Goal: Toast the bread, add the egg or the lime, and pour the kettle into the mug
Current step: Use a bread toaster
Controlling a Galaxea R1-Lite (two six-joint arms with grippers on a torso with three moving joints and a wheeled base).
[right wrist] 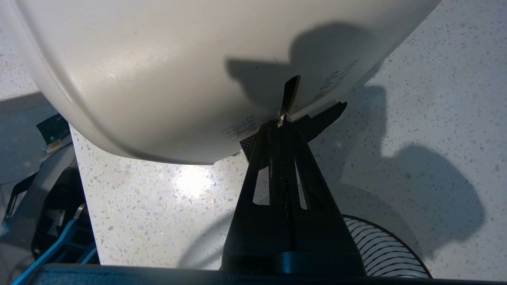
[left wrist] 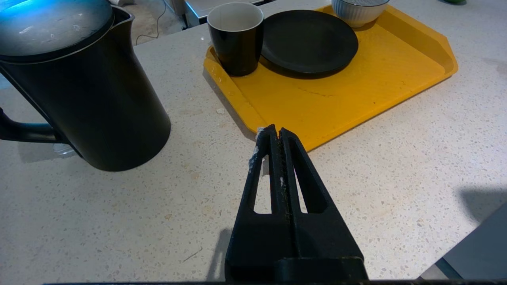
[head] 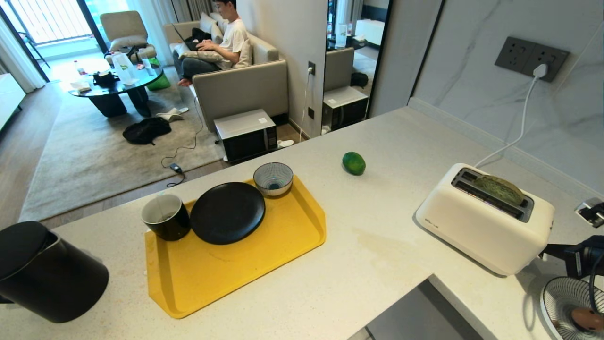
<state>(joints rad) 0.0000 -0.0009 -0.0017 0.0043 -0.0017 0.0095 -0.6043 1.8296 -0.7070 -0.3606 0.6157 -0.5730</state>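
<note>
Right gripper (right wrist: 282,120), jaws clenched on nothing, has its tip at the lever slot on the end of the cream two-slot toaster (head: 481,222), where the pale green bread slice (head: 499,189) sits in a slot. Best move: press straight down the slot till it latches. Green lime (head: 354,163) lies at ten o'clock from the toaster; left gripper (left wrist: 276,132) parked, clenched, over the speckled surface (left wrist: 396,166).
</note>
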